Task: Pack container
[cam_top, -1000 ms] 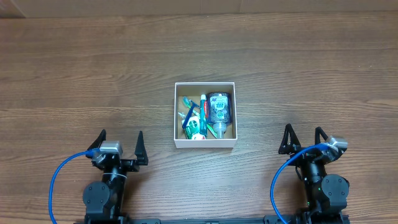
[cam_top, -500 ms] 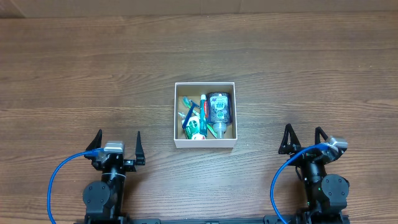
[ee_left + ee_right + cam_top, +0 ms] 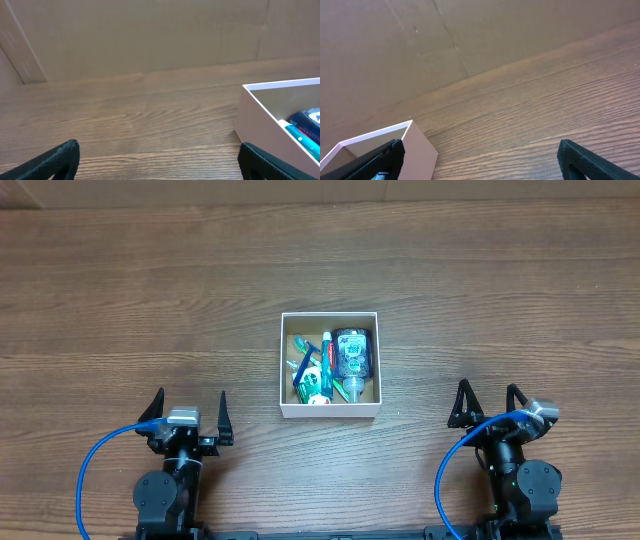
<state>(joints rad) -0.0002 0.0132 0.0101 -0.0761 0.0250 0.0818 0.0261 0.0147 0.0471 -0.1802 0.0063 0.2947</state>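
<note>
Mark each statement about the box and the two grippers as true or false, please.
1. The container stands on the table, ahead of both arms. True.
2. The left gripper holds a toothbrush. False: it is open and empty.
3. The container is empty. False: a small bottle and a white tube lie inside, among other items.
4. The right gripper is open and apart from the container. True.

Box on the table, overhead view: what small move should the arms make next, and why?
Probably none worth making beyond leaving both arms parked. The box already holds a toothpaste tube, a blue toothbrush and a small bottle, and every item in view lies inside it. The left gripper and right gripper are open, holding nothing, well short of the box.
</note>
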